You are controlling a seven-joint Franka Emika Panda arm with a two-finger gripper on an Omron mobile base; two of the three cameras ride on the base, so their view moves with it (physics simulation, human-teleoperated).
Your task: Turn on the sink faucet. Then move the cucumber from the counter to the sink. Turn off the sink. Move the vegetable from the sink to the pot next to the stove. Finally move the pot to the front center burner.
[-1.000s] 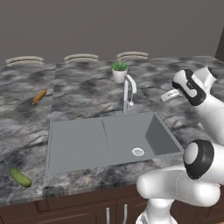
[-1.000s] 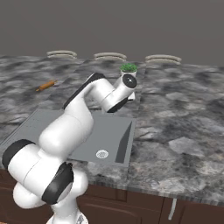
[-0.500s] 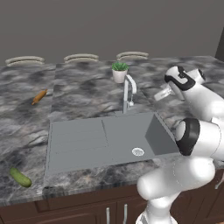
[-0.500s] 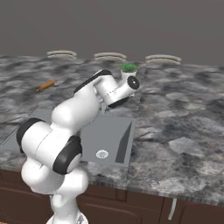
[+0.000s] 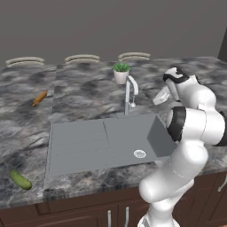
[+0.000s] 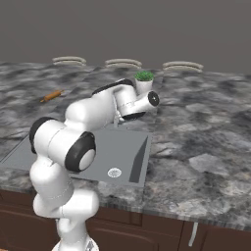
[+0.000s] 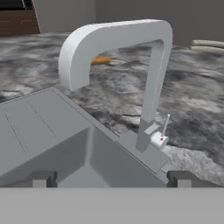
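- The counter (image 5: pixel 88 95) carries everything, one continuous dark marbled slab; the step in hand, as I judge it, is the first one, turning on the sink faucet (image 5: pixel 130 92), since no water runs from the spout.
- The sink (image 5: pixel 80 146) is a single basin with its ribbed drainboard half on the left in the left base view and one round drain (image 5: pixel 139 154) in the deeper half.
- The gripper (image 7: pixel 111 178) sits to the right of the faucet in the left base view, its fingers spread wide with nothing between them, looking across at the tap's base.
- One faucet stands at the back rim of the sink; its small side lever (image 7: pixel 165 127) is a thin upright rod, and doing this well likely means approaching level and slowly, centring the lever between the fingers and nudging it, not the spout.
- Three pale chair backs show behind the back edge.
- One potted plant (image 5: pixel 121 72) stands just behind the faucet; worth avoiding on the way in.
- One cucumber (image 5: pixel 21 179) lies on the counter's front left corner, well apart from the gripper.
- One orange vegetable (image 5: pixel 39 98) lies far left.
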